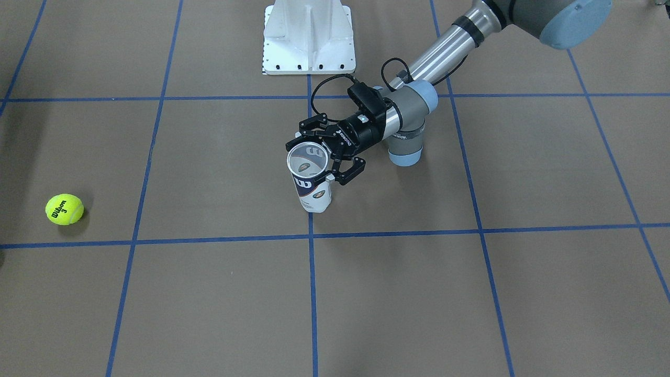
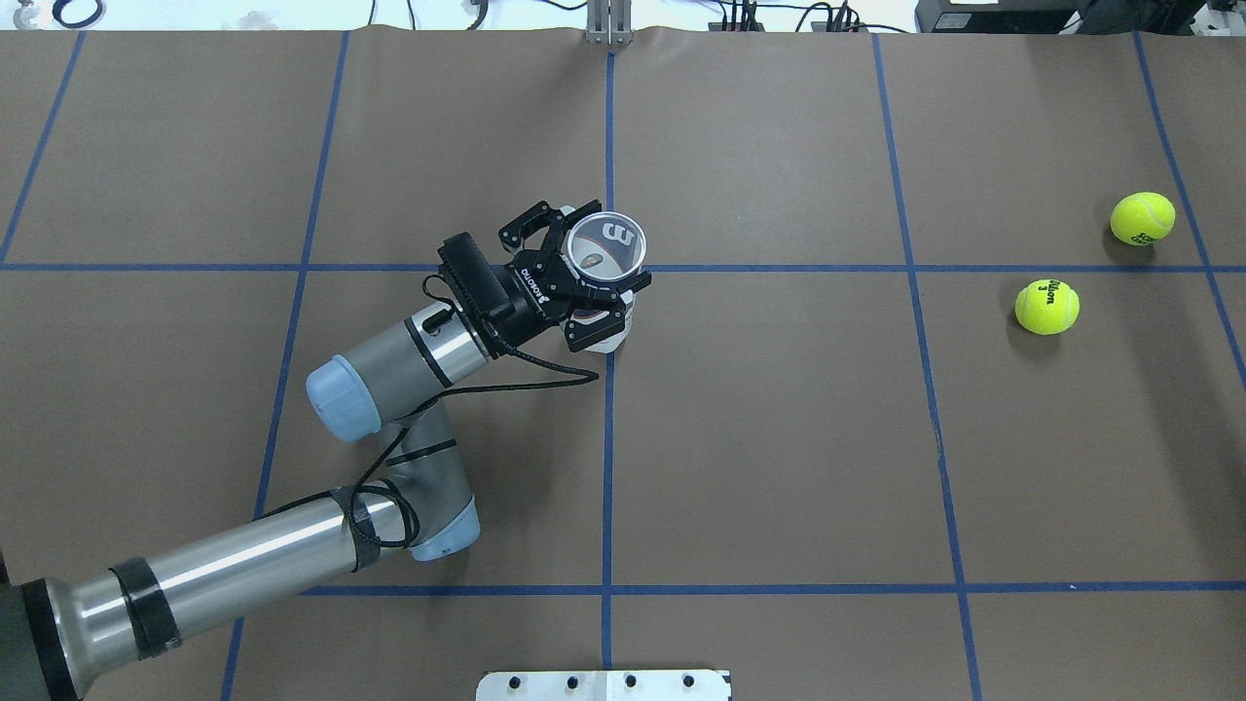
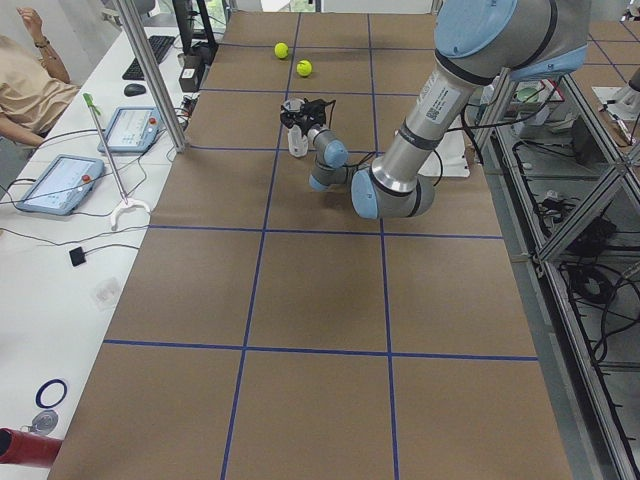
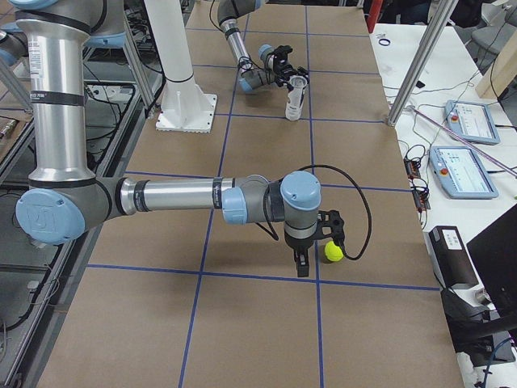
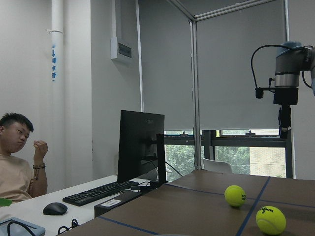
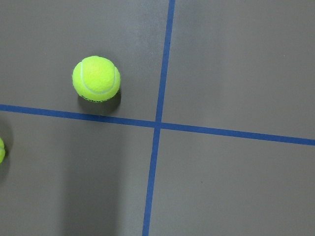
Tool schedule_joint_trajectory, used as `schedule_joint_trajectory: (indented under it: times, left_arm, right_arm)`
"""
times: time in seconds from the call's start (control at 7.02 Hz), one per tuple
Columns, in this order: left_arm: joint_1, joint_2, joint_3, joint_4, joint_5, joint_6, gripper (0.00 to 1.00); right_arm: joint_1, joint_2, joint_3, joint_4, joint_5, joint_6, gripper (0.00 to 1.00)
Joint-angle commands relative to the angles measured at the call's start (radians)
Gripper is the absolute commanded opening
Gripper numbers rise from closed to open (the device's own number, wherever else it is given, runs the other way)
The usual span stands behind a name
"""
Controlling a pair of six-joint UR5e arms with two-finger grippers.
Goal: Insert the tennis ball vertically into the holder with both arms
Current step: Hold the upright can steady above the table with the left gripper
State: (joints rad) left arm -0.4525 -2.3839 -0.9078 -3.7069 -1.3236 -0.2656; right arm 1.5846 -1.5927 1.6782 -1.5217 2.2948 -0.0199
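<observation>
The holder [image 2: 605, 255], a clear can with a white and navy label, stands upright at the table's middle with its mouth up and nothing in it; it also shows in the front view [image 1: 311, 178]. My left gripper [image 2: 584, 282] is open around it just below the rim, one finger on each side. The tennis ball [image 2: 1046, 307] with black "Wilson 3" print lies far to the right in the top view, far to the left in the front view [image 1: 64, 209]. My right gripper [image 4: 300, 265] points down above the table beside a ball [image 4: 334, 251]. It is open.
A second tennis ball [image 2: 1143, 218] lies further right and further back, near a blue tape crossing [image 6: 157, 124]. The white pedestal base [image 1: 309, 36] stands at the robot's edge. Tablets and a person sit at a side bench [image 3: 60, 185].
</observation>
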Motion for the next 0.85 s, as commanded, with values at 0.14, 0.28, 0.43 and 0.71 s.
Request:
schedule_joint_trajectory:
  times: [0.14,0.28,0.43,0.71]
  left_arm:
    - [-0.017,0.003,-0.005,-0.001,-0.005,0.002,0.98]
    - [-0.032,0.027,-0.006,0.001,-0.017,0.002,0.98]
    - [-0.035,0.029,-0.006,0.002,-0.019,0.002,0.98]
    - [-0.034,0.043,-0.008,0.008,-0.020,0.002,0.98]
  right_arm:
    - [0.000,-0.001,0.003,0.000,0.000,0.000,0.99]
    - [0.000,0.000,0.002,0.000,0.002,0.000,0.99]
    - [0.000,0.000,0.003,0.000,0.002,0.000,1.00]
    - [0.000,0.000,0.003,0.000,0.005,0.000,0.99]
